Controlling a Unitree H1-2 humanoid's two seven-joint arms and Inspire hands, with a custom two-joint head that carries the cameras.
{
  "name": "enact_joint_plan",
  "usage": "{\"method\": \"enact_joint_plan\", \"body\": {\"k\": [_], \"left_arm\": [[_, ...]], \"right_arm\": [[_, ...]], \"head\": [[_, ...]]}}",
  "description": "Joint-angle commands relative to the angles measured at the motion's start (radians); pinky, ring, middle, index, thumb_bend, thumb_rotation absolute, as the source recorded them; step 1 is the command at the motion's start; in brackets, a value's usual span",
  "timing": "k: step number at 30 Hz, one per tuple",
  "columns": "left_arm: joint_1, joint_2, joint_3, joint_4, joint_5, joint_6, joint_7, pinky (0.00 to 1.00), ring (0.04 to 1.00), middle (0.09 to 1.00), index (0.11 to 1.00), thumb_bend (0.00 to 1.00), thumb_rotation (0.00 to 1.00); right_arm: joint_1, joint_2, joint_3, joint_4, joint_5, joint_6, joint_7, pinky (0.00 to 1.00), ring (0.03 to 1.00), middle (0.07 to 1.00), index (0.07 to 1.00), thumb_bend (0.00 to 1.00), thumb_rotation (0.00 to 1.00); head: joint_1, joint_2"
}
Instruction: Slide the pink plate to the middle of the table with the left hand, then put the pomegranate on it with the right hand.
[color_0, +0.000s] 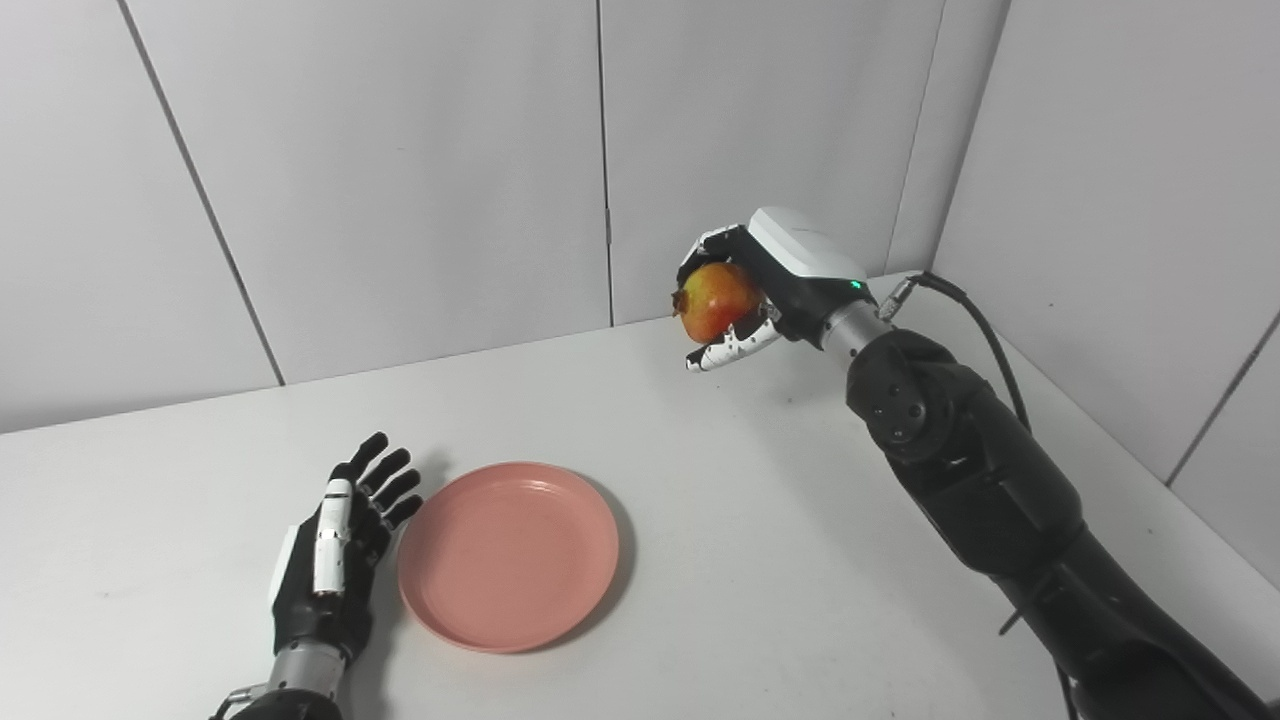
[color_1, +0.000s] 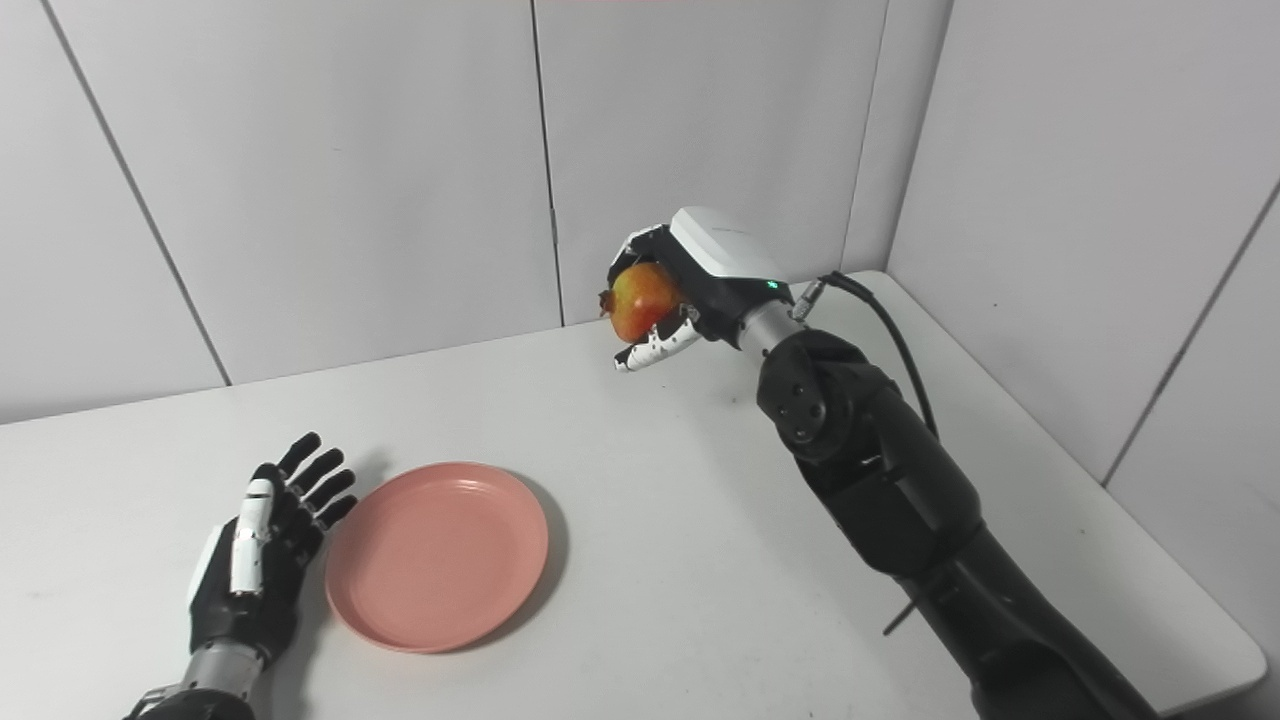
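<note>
The right robot hand (color_0: 760, 285) is holding the pomegranate (color_0: 715, 300) up in the air over the far part of the table (color_0: 780, 520), close to the back wall (color_0: 400, 170). Its fingers (color_0: 708, 243) are curling over the top of the fruit and the thumb (color_0: 725, 350) is poking out underneath, so the fruit is sitting snug in the palm with its little crown end pointing left. The fruit is looking yellow-red, and it's clearly off the table, well apart from the plate (color_0: 508, 555). A green light (color_0: 854, 285) is glowing on the back of that hand near the wrist, and a black cable (color_0: 985, 340) is looping out from the wrist along the forearm. The pink plate is lying flat on the table at the near left, empty, and honestly it's looking left of the table's middle rather than dead center. The left robot hand (color_0: 335, 560) is resting just beside the plate's left rim, fingers spread and stretched out toward the wall, holding nothing; I can't tell if it's actually touching the rim or just sitting right next to it. Both arms are coming in from the bottom edge, the right one reaching long and diagonal across the right side of the table.
</note>
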Motion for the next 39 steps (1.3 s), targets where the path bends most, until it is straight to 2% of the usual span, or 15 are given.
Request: {"method": "enact_joint_plan", "body": {"k": [1, 3, 6, 12, 13, 14, 15, 18, 21, 27, 30, 35, 39], "left_arm": [[0.009, -0.018, -0.012, 0.002, 0.016, 0.054, 0.020, 0.80, 0.827, 0.842, 0.836, 0.40, 1.00], [0.009, -0.027, -0.015, -0.003, 0.022, 0.061, 0.030, 0.80, 0.824, 0.837, 0.831, 0.40, 1.00], [0.007, -0.036, -0.022, 0.002, 0.034, 0.055, 0.037, 0.80, 0.826, 0.838, 0.829, 0.40, 1.00], [0.004, -0.054, -0.038, 0.005, 0.059, 0.045, 0.053, 0.80, 0.829, 0.842, 0.835, 0.38, 1.00], [0.003, -0.057, -0.039, 0.006, 0.061, 0.044, 0.058, 0.80, 0.830, 0.843, 0.835, 0.38, 1.00], [0.001, -0.062, -0.042, 0.006, 0.064, 0.044, 0.063, 0.79, 0.827, 0.840, 0.832, 0.37, 1.00], [0.000, -0.066, -0.043, 0.007, 0.066, 0.045, 0.067, 0.79, 0.827, 0.840, 0.830, 0.37, 1.00], [-0.003, -0.081, -0.048, 0.010, 0.078, 0.037, 0.079, 0.79, 0.827, 0.840, 0.827, 0.36, 1.00], [-0.005, -0.095, -0.051, 0.012, 0.090, 0.027, 0.092, 0.79, 0.823, 0.836, 0.822, 0.36, 1.00], [-0.012, -0.122, -0.049, 0.025, 0.109, 0.014, 0.116, 0.80, 0.825, 0.842, 0.834, 0.36, 1.00], [-0.015, -0.129, -0.047, 0.030, 0.111, 0.002, 0.119, 0.80, 0.826, 0.842, 0.834, 0.35, 1.00], [-0.018, -0.138, -0.044, 0.034, 0.119, -0.013, 0.134, 0.80, 0.826, 0.843, 0.832, 0.35, 1.00], [-0.020, -0.147, -0.038, 0.037, 0.122, -0.033, 0.149, 0.80, 0.832, 0.842, 0.822, 0.35, 1.00]], "right_arm": [[-0.036, 0.020, 0.008, -0.041, -0.024, -0.017, -0.003, 0.40, 0.479, 0.548, 0.493, 0.50, 0.13], [-0.034, 0.039, 0.021, -0.049, -0.031, -0.027, -0.001, 0.35, 0.427, 0.509, 0.493, 0.50, 0.13], [-0.033, 0.077, 0.047, -0.053, -0.043, -0.043, 0.002, 0.35, 0.432, 0.511, 0.493, 0.50, 0.13], [-0.038, 0.130, 0.100, -0.031, -0.075, -0.079, -0.002, 0.29, 0.364, 0.465, 0.493, 0.50, 0.13], [-0.037, 0.135, 0.104, -0.031, -0.078, -0.078, 0.001, 0.35, 0.404, 0.482, 0.493, 0.50, 0.13], [-0.037, 0.139, 0.108, -0.031, -0.079, -0.080, 0.006, 0.45, 0.456, 0.505, 0.493, 0.50, 0.13], [-0.036, 0.143, 0.112, -0.030, -0.077, -0.087, 0.009, 0.50, 0.478, 0.519, 0.493, 0.50, 0.14], [-0.027, 0.155, 0.124, -0.026, -0.077, -0.106, 0.007, 0.37, 0.437, 0.513, 0.493, 0.50, 0.13], [-0.025, 0.165, 0.139, -0.017, -0.091, -0.118, 0.009, 0.36, 0.439, 0.520, 0.494, 0.50, 0.13], [-0.017, 0.204, 0.183, 0.048, -0.089, -0.179, -0.005, 0.26, 0.344, 0.446, 0.492, 0.50, 0.13], [-0.011, 0.221, 0.202, 0.074, -0.090, -0.196, -0.001, 0.26, 0.347, 0.445, 0.492, 0.50, 0.13], [-0.013, 0.248, 0.233, 0.125, -0.115, -0.189, 0.015, 0.31, 0.391, 0.483, 0.493, 0.50, 0.13], [-0.021, 0.267, 0.248, 0.177, -0.126, -0.188, 0.025, 0.30, 0.387, 0.488, 0.493, 0.50, 0.13]], "head": [[0.029, 0.004], [0.052, 0.006], [0.078, 0.008], [0.159, 0.017], [0.159, 0.017], [0.192, 0.020], [0.192, 0.020], [0.238, 0.022], [0.258, 0.024], [0.300, 0.025], [0.310, 0.029], [0.321, 0.036], [0.328, 0.039]]}}
